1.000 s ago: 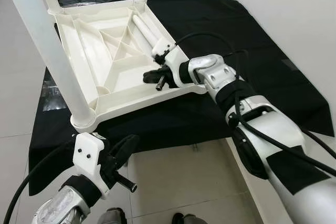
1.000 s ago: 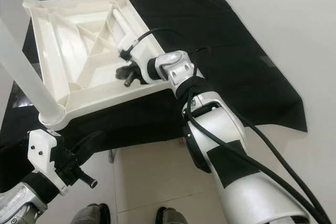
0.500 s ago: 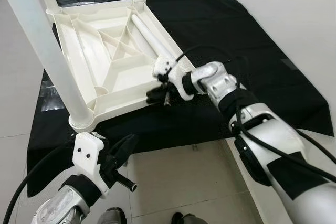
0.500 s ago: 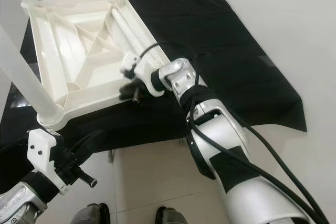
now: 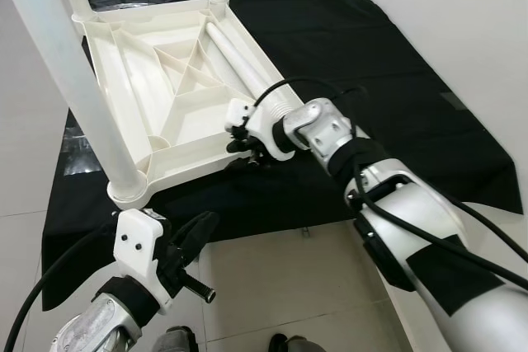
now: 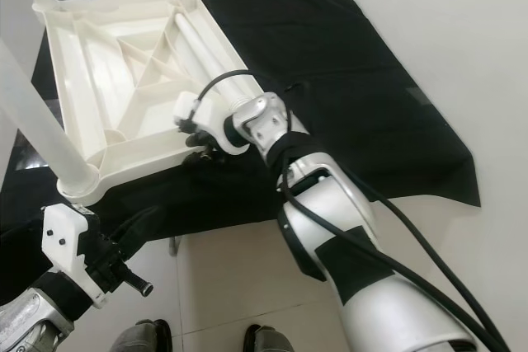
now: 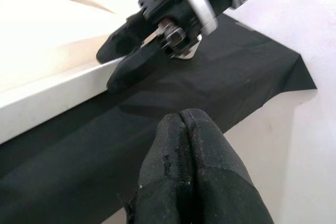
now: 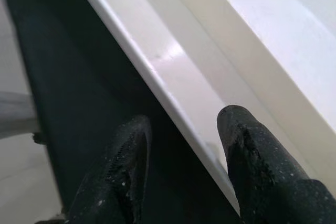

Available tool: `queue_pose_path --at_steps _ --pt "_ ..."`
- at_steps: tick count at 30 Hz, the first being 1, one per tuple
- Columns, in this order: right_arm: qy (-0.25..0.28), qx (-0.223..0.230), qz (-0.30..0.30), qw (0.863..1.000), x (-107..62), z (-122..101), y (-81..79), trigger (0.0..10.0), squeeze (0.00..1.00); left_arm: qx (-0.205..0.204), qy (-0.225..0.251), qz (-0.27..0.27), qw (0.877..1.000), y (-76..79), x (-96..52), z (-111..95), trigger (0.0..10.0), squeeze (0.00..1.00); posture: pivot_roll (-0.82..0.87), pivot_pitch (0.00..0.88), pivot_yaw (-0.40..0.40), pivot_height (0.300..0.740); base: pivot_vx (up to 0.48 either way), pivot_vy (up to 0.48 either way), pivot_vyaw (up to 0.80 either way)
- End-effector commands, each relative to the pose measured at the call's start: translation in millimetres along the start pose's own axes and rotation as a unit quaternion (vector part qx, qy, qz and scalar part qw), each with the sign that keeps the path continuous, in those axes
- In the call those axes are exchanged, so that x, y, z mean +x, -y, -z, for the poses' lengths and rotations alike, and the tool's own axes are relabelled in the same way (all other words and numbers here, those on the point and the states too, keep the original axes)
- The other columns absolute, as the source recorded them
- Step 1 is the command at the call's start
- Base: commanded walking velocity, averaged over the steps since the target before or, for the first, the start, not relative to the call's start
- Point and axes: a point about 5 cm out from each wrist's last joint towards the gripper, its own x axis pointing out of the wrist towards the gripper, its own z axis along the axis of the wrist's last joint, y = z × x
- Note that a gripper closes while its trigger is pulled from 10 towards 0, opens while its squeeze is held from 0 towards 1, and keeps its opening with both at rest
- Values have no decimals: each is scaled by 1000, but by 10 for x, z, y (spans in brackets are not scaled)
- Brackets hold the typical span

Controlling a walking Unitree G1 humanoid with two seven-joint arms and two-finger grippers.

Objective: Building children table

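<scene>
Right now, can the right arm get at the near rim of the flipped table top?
Probably yes. The right gripper is already there, jaws open astride the near rim of the table top, one finger inside, the other over the black cloth. Nothing blocks it.

I see the upturned table (image 5: 165,96) at upper left on the surface (image 5: 363,63), a loose leg (image 5: 239,55) in it. My right tool (image 5: 245,150) straddles its near rim at centre; left tool (image 5: 194,241) sits lower left.

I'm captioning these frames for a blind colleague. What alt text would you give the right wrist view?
The right gripper is open, its two black fingers straddling the rim of the upturned white plastic table, one finger inside the rim and the other outside over the black cloth.
</scene>
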Motion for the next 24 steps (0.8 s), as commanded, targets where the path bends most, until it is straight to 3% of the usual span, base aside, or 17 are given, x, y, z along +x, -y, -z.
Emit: queue_pose_path --at_steps 1,7,8,9,11,12,16,23,24 --pt "-29 17 1 999 36 75 -22 10000 0 -2 -6 1 1000 36 -12 18 10000 0 139 223 -156 740 0 0 0" --pt "-77 26 21 996 64 120 -26 9647 0 -5 -2 1 1000 63 -10 8 10000 0 138 229 -164 740 0 0 0" --pt "-103 14 25 994 69 173 -29 4941 0 -5 -2 1 1000 66 -11 7 10000 0 136 230 -166 740 0 0 0" --pt "-103 14 25 994 69 173 -29 4941 0 -5 -2 1 1000 66 -11 7 10000 0 136 230 -166 740 0 0 0" --pt "-141 -1 23 990 76 260 -45 745 0 -6 -1 1 1000 69 -11 5 10000 0 135 231 -166 740 0 0 0" --pt "-154 0 13 988 77 290 -60 0 0 -6 -1 0 1000 69 -10 4 10000 0 136 231 -166 740 0 0 0" --pt "-160 10 4 987 75 308 -71 0 0 -5 -1 0 1000 67 -10 4 10000 0 135 229 -164 740 0 0 0" --pt "-141 78 2 987 51 331 -74 0 0 -5 -1 0 1000 60 -5 6 10000 0 132 225 -161 740 0 0 0" --pt "-123 106 6 987 36 329 -63 0 0 -4 -1 -1 1000 58 -4 7 10000 0 134 223 -160 740 0 0 0"
